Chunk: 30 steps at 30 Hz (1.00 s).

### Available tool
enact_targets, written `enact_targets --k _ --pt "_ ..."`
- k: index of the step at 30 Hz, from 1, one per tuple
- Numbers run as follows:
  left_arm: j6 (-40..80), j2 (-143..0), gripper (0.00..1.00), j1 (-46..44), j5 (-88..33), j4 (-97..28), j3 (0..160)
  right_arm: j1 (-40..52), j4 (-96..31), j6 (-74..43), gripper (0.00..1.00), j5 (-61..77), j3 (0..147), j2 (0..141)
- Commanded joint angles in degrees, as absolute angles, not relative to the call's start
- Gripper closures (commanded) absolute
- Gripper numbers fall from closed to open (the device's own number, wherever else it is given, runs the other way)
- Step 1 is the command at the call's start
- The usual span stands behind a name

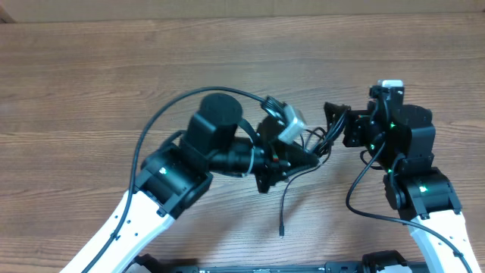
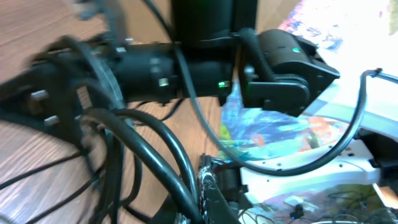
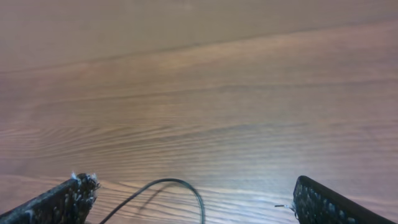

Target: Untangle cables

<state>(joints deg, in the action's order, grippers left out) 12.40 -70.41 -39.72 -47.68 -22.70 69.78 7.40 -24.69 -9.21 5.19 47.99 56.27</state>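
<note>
The thin black cables (image 1: 321, 142) are bunched mid-table between my two grippers. One strand hangs toward the front edge and ends in a small plug (image 1: 282, 230). My left gripper (image 1: 292, 161) is at the bunch from the left and looks shut on a strand. In the blurred left wrist view, cables (image 2: 155, 146) run past its fingers (image 2: 196, 199). My right gripper (image 1: 335, 125) is at the right side of the bunch. In the right wrist view its fingers (image 3: 193, 196) are wide apart, with a cable loop (image 3: 163, 183) lying on the wood between them.
The wooden table (image 1: 114, 76) fills the overhead view. Thicker black arm cables arc over the left arm (image 1: 163, 114) and loop beside the right arm (image 1: 355, 193). The right arm's body (image 2: 280, 68) fills the far side of the left wrist view.
</note>
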Motion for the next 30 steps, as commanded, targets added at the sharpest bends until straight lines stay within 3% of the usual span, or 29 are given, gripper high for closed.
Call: enact_targets --k 1,13,30 --pt "12.27 -69.41 0.96 -34.52 -50.85 -24.01 70.24 5.45 -26.06 -10.46 0.0 1.58 48.84 56.25" --pt "13.91 -69.08 0.96 -20.51 -51.13 -32.05 70.24 1.89 -30.63 -11.31 0.0 1.5 48.84 55.94" --pt "13.3 -69.08 0.96 -18.9 -50.37 -32.53 70.24 -8.73 -37.52 -12.45 0.0 3.07 48.84 55.94"
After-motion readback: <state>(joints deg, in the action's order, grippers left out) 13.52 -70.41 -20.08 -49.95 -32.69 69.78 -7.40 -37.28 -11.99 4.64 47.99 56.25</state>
